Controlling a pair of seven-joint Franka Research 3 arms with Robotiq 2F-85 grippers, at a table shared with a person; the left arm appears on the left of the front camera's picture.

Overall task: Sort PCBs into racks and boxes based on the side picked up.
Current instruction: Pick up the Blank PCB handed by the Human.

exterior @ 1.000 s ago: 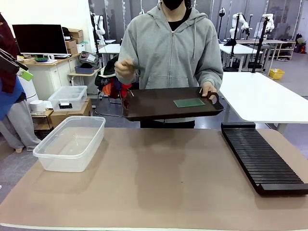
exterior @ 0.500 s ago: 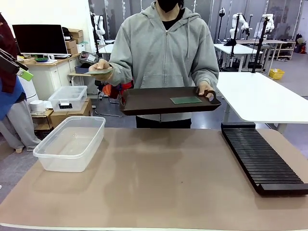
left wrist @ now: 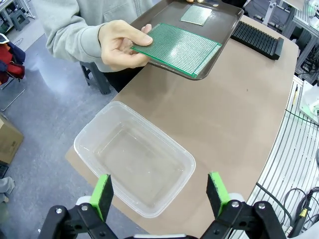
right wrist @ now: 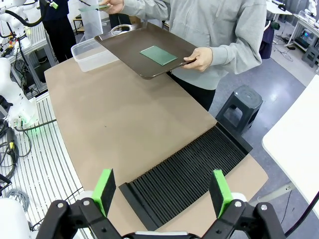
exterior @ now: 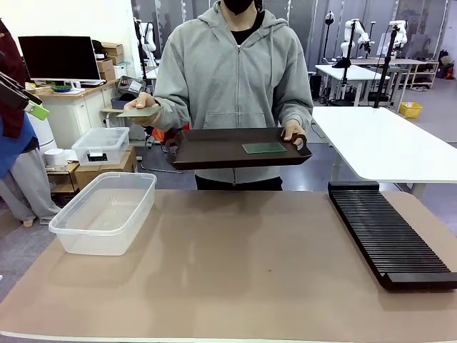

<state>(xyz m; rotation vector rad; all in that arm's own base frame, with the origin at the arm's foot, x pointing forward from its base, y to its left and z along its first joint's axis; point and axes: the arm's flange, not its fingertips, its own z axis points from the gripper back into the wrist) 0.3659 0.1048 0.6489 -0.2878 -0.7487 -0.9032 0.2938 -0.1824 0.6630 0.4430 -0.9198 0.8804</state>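
Observation:
A person at the far side holds a dark brown tray [exterior: 214, 150] in one hand, with a squarish green PCB [exterior: 263, 148] lying flat on it. The person's other hand [exterior: 136, 103] holds a longer green PCB [left wrist: 179, 47] level, out past the tray's left end. The clear box [exterior: 103, 211] stands on the table's left and the long black slotted rack [exterior: 389, 236] on its right. My left gripper [left wrist: 159, 199] hangs open above the box [left wrist: 134, 159]. My right gripper [right wrist: 162, 191] hangs open above the rack [right wrist: 189, 174]. Neither holds anything.
The table [exterior: 243, 271] is covered by a brown mat. A smaller clear lidded tub [exterior: 100, 145] sits on cardboard boxes beyond the table's left side. A white table [exterior: 385, 143] stands behind the rack, and a grey stool [right wrist: 241, 107] is on the floor near the person.
The person has brought the longer board out to the picture's left. The person and the tray have shifted slightly left. My grippers stay open.

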